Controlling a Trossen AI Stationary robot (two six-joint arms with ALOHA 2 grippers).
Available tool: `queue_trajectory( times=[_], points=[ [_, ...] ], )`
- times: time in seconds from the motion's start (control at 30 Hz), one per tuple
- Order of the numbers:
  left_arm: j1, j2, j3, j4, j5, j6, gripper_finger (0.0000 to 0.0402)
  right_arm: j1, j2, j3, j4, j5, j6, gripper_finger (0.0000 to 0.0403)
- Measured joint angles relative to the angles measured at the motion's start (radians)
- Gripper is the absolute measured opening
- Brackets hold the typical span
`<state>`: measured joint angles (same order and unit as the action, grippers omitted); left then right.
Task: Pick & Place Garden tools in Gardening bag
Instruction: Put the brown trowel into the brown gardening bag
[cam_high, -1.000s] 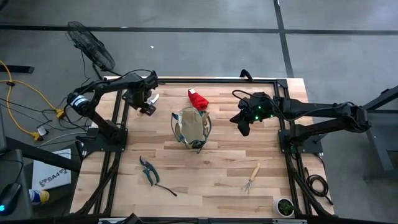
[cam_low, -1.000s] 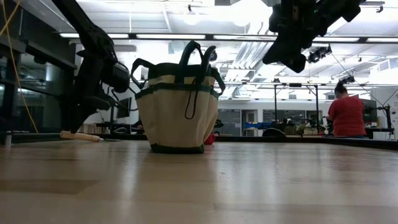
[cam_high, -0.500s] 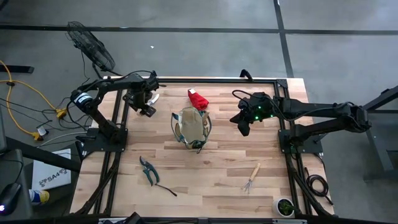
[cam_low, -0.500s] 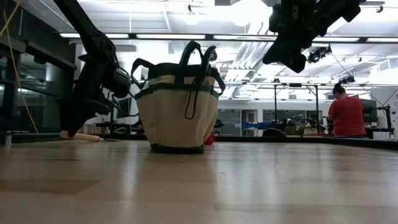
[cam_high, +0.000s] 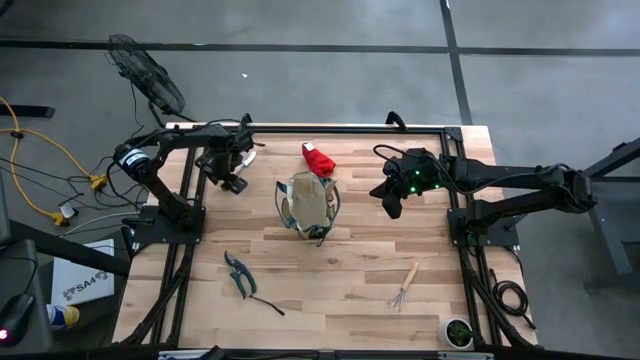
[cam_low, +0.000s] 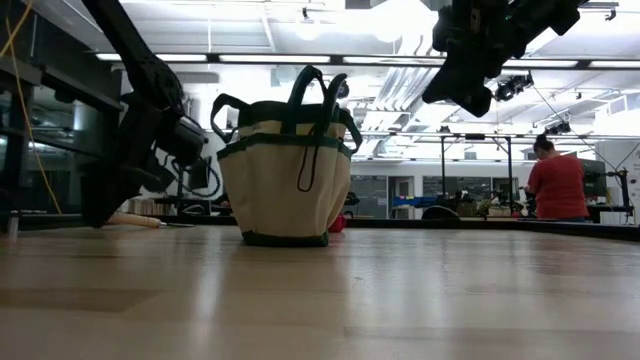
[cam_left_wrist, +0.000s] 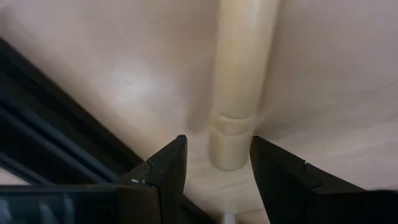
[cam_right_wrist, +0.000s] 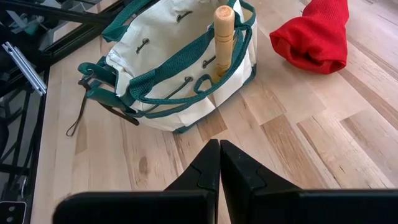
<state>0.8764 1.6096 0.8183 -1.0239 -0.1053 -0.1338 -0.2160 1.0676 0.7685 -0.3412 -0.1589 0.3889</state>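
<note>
The tan gardening bag with green trim stands upright at the table's middle, and a wooden handle sticks up inside it. A wooden-handled trowel lies flat at the far left; its pale blade shows beside my left gripper. That gripper is low over the table and open, one finger on each side of the end of the trowel's handle. My right gripper hangs shut and empty, right of the bag. The red glove lies behind the bag.
Pruning shears lie near the front left and a hand rake near the front right. A small potted plant sits at the front right corner. Black frame rails run along the table's sides. A person in red stands far behind.
My left gripper has gone down toward the table and a little toward its left edge, ending over the trowel's handle end. The trowel and the bag have stayed where they were.
</note>
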Motion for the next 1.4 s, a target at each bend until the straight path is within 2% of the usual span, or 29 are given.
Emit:
queue_trajectory(
  times=[0.47, 0.6, 0.8, 1.0, 1.2, 1.4],
  points=[
    [-0.006, -0.002, 0.002, 0.057, 0.020, 0.000, 0.0165, 0.000, 0.000, 0.000, 0.000, 0.000, -0.002, 0.0003],
    [-0.006, -0.002, 0.002, 0.061, 0.021, 0.006, 0.0136, 0.000, 0.000, 0.000, 0.000, 0.000, -0.002, 0.0003],
    [-0.006, -0.002, 0.003, 0.066, 0.022, 0.006, 0.0064, 0.000, 0.000, 0.000, 0.000, -0.001, -0.002, 0.0003],
    [-0.006, -0.002, 0.011, 0.033, 0.027, 0.023, 0.0062, 0.000, 0.000, 0.000, 0.000, -0.004, -0.002, 0.0003],
    [-0.007, -0.016, 0.131, -0.185, 0.040, 0.083, 0.0062, 0.000, 0.000, 0.000, 0.004, -0.047, -0.036, 0.0003],
    [-0.028, -0.057, 0.377, -0.393, 0.070, 0.121, 0.0062, 0.000, 0.000, 0.000, 0.072, -0.085, -0.097, 0.0003]
  ],
)
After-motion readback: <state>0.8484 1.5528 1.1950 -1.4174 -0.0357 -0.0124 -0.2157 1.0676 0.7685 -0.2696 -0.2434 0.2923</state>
